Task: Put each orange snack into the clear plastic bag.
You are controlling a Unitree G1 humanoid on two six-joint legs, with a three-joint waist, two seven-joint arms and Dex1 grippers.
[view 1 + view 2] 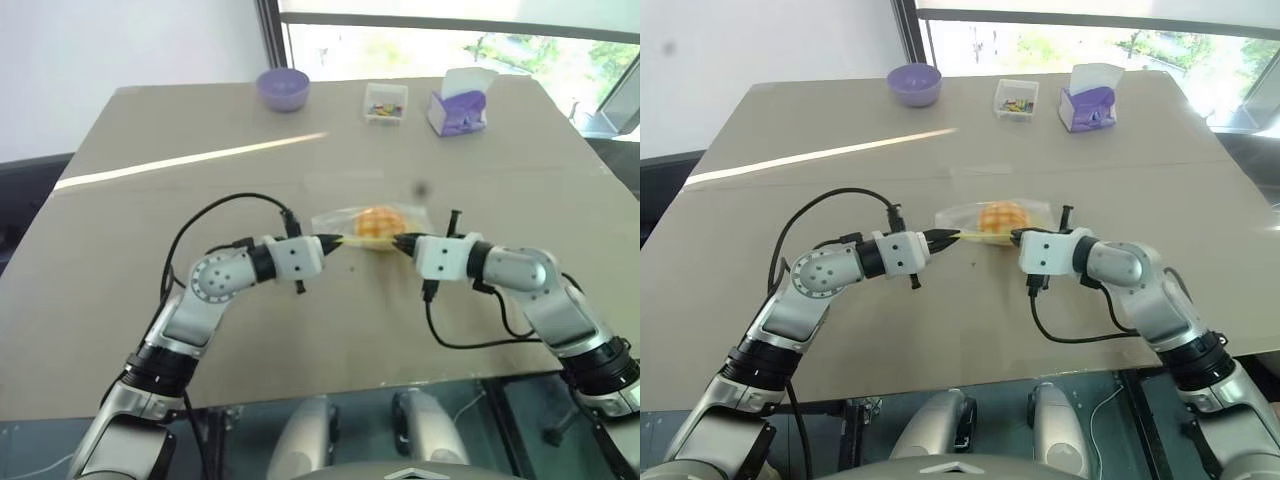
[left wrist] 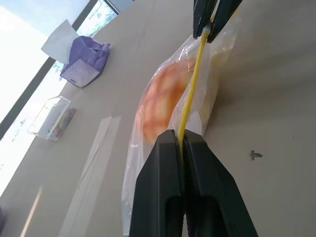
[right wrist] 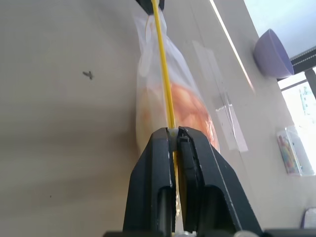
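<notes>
Holding, left gripper (image 1: 333, 241): we are pinching one end of the yellow sealing strip (image 2: 190, 94) of the clear plastic bag (image 2: 217, 84), jaws clamped flat on it.
Holding, right gripper (image 1: 400, 243): we are pinching the strip's other end, jaws closed on it the same way.
Wrist views: we are seeing the strip pulled taut in a straight line between both grippers, a detail the head views are blurring.
Orange snack (image 1: 379, 223): it is sitting inside the bag, just behind the strip, with the bag on the table (image 1: 150, 300).
Head views: we are seeing the far edge of the table, where a purple bowl (image 1: 283, 88), a clear candy tub (image 1: 385, 103) and a purple tissue box (image 1: 459, 107) are standing in a row.
</notes>
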